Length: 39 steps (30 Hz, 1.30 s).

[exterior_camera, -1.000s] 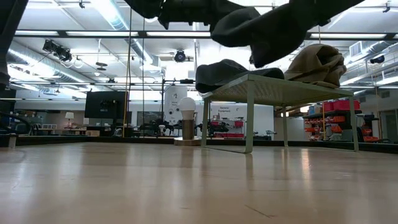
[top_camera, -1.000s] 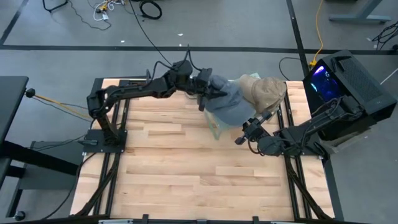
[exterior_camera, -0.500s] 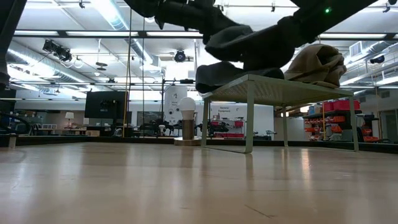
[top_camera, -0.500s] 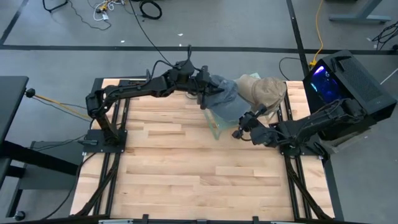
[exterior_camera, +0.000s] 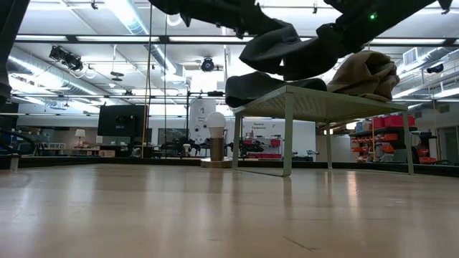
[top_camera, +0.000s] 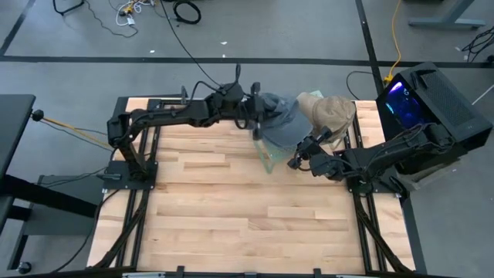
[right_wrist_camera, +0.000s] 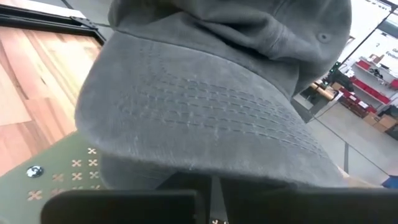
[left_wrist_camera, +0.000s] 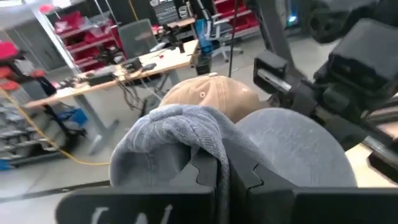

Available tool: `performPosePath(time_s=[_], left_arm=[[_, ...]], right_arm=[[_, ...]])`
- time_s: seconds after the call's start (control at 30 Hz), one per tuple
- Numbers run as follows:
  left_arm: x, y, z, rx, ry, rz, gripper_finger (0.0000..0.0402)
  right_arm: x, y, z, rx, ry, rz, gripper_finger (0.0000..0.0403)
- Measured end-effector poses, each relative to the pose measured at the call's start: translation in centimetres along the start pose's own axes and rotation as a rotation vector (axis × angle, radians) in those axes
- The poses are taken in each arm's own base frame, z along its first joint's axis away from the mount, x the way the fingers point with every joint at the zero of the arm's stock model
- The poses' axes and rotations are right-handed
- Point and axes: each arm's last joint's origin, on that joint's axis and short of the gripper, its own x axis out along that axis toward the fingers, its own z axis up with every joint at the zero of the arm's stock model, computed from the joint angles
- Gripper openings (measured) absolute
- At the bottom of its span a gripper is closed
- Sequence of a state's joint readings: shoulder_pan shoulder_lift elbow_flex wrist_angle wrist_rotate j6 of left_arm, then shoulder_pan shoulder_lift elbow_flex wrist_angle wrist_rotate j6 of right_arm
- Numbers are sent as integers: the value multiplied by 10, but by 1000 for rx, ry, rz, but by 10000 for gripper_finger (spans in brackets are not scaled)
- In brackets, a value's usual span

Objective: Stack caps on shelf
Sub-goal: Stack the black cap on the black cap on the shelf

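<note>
High view: the left jaws (top_camera: 257, 116) are closed on the crown fabric of a blue-grey cap (top_camera: 279, 123), held in the air over the pale green shelf (top_camera: 268, 158). The right jaws (top_camera: 295, 161) are closed on that cap's brim from the opposite side, at the shelf's near edge. Just beyond both jaws a stack of tan caps (top_camera: 330, 113) sits on the far end of the shelf, touching the held cap's side. Under the held cap, in the low view, another dark cap (exterior_camera: 257, 84) lies on the shelf top (exterior_camera: 315, 97), with a narrow gap of air between the two. Most of the bench (top_camera: 231, 208) in front of the jaws lies bare; behind them the bench edge is close.

The held cap hides most of the shelf panel from above, and in the right wrist view its brim (right_wrist_camera: 205, 118) fills much of the picture, with the fingers showing along the bottom edge. No writing can be read on the caps.
</note>
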<state>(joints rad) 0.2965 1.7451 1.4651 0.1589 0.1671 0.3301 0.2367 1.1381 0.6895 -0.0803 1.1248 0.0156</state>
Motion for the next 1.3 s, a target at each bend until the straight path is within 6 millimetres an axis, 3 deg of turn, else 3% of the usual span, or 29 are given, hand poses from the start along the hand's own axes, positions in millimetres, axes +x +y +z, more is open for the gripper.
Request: performPosePath(time_s=[0.17,0.43,0.83,0.93,1.1,1.2,1.3], left_arm=[[1,-6,2,51,27,72,12],[0,-3,-4,-7,130,247,19],[-2,-3,-14,-20,267,336,18],[-2,-4,-14,-24,266,335,17],[-2,-3,-14,-45,264,337,20],[-2,-3,-14,-45,264,336,20],[-2,-3,-14,-46,264,336,20]], right_arm=[[3,-1,0,31,7,-6,29],[4,3,-2,40,29,161,29],[-3,16,-7,-34,72,645,29],[-2,15,5,-17,-41,616,29],[1,5,27,48,-206,350,29],[11,-3,28,41,-198,268,29],[27,-9,21,54,-144,297,29]])
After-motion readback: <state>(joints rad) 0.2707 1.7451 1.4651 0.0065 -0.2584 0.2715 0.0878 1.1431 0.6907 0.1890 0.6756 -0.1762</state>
